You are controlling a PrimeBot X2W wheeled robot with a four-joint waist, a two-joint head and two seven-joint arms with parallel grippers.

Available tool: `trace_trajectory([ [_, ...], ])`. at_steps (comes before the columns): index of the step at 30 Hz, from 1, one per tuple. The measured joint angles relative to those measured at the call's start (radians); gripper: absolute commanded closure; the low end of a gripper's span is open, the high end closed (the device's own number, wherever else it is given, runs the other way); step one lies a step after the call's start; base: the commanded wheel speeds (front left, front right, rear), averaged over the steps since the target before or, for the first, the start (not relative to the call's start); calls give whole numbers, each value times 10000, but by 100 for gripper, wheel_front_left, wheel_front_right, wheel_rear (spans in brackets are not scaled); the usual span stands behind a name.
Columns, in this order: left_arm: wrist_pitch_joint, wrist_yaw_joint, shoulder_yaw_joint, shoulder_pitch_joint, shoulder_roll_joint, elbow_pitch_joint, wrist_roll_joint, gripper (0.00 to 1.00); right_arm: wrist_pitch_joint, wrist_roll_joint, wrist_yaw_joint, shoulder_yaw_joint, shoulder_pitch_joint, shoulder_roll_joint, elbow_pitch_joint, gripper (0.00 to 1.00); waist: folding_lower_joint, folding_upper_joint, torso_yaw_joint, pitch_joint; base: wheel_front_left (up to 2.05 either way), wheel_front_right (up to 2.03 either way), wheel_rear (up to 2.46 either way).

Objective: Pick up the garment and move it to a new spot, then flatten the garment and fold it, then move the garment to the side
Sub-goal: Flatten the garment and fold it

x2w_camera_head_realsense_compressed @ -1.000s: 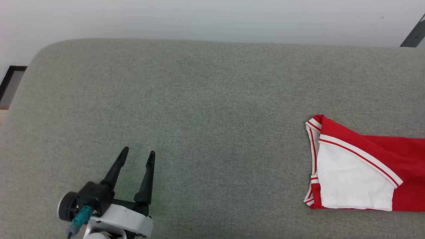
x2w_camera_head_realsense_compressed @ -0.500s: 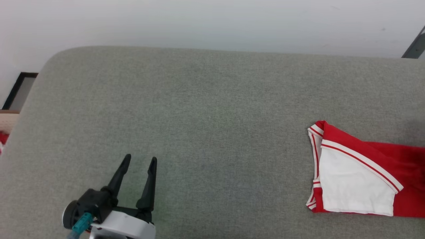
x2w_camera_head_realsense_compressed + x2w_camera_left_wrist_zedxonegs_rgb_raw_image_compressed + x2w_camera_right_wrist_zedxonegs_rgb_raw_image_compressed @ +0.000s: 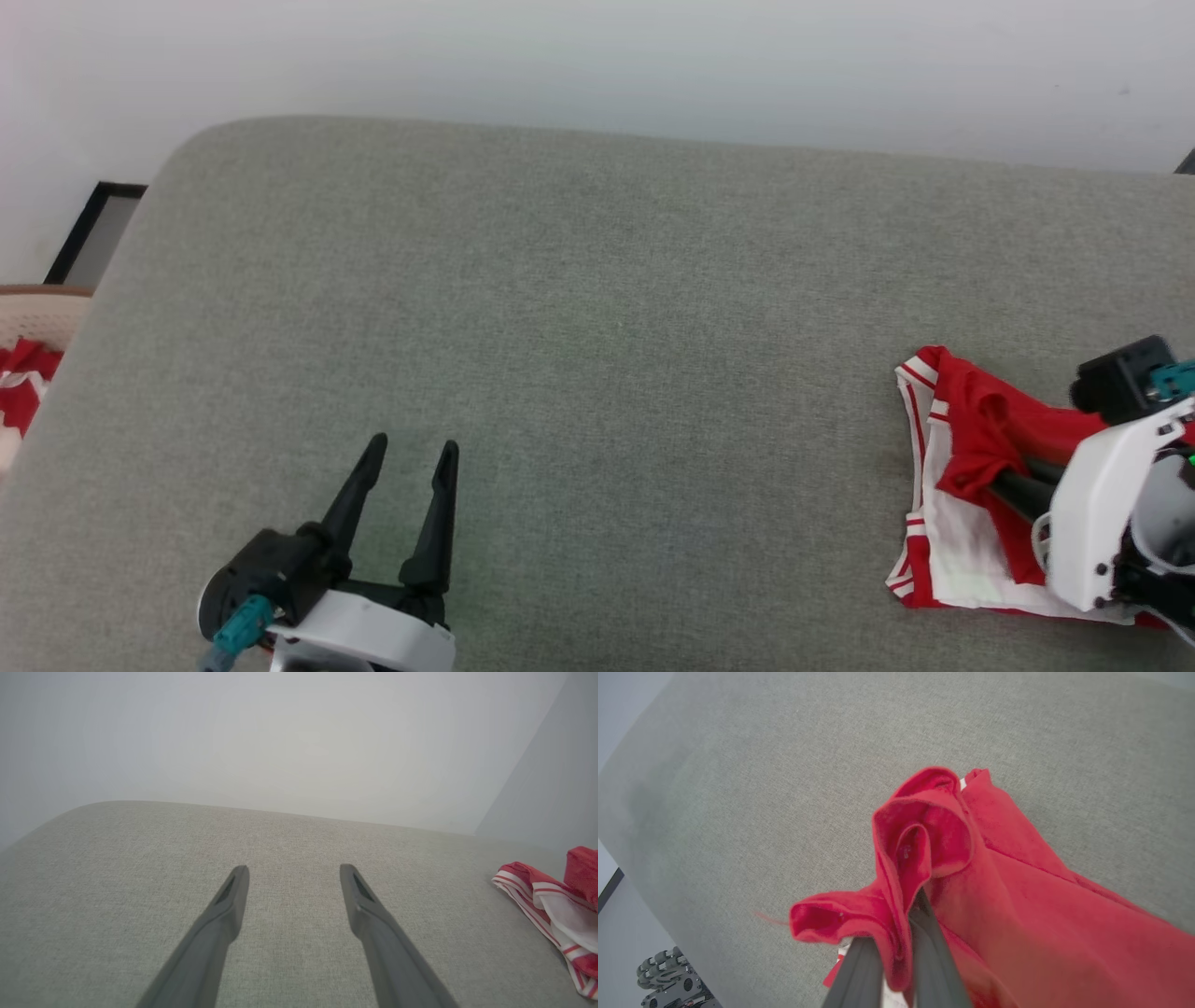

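The garment [image 3: 962, 523], red with white panels and striped trim, lies at the right end of the grey cushion [image 3: 597, 280]. My right gripper [image 3: 1004, 485] reaches in from the right edge, shut on a bunched red fold of the garment that it carries over the white panel. In the right wrist view the red cloth [image 3: 1017, 896] is pinched between the two dark fingers [image 3: 931, 947] and curls over their tips. My left gripper [image 3: 414, 443] rests open near the front left, far from the garment. Between its spread fingers [image 3: 224, 914] is only cushion, and the garment's edge [image 3: 551, 900] lies far right.
A pale wall [image 3: 597, 56] runs behind the cushion's rounded far edge. Off the left side stand a woven basket [image 3: 37, 308] holding red-and-white cloth and a dark-framed panel [image 3: 93, 233]. The robot's wheeled base [image 3: 668, 975] shows below the cushion edge.
The head camera has shifted. My right gripper has come into view and brought the garment's red right end over the white panel. The left gripper stays open.
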Motion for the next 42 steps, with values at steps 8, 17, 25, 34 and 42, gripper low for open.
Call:
trace_trajectory([
  [8,0,0,-52,-265,-8,17,-73,0,58,-805,0,27,-38,500,692,100,0,-1,163,248,0,0,0],
  [17,0,0,-113,-428,-27,247,-86,0,-552,-1103,0,336,-214,949,1156,22,0,0,34,360,0,0,0],
  [25,0,0,-50,-414,33,399,-209,0,-1323,-355,0,121,-504,936,1208,0,0,0,-268,121,0,0,0],
  [34,0,0,-31,-201,92,662,-474,0,-2913,399,0,-245,-501,453,2082,0,0,0,-648,-355,0,0,0],
  [42,0,0,326,123,196,1277,-723,0,-5931,-660,0,-205,-416,780,4159,0,0,0,-998,-823,0,0,0],
])
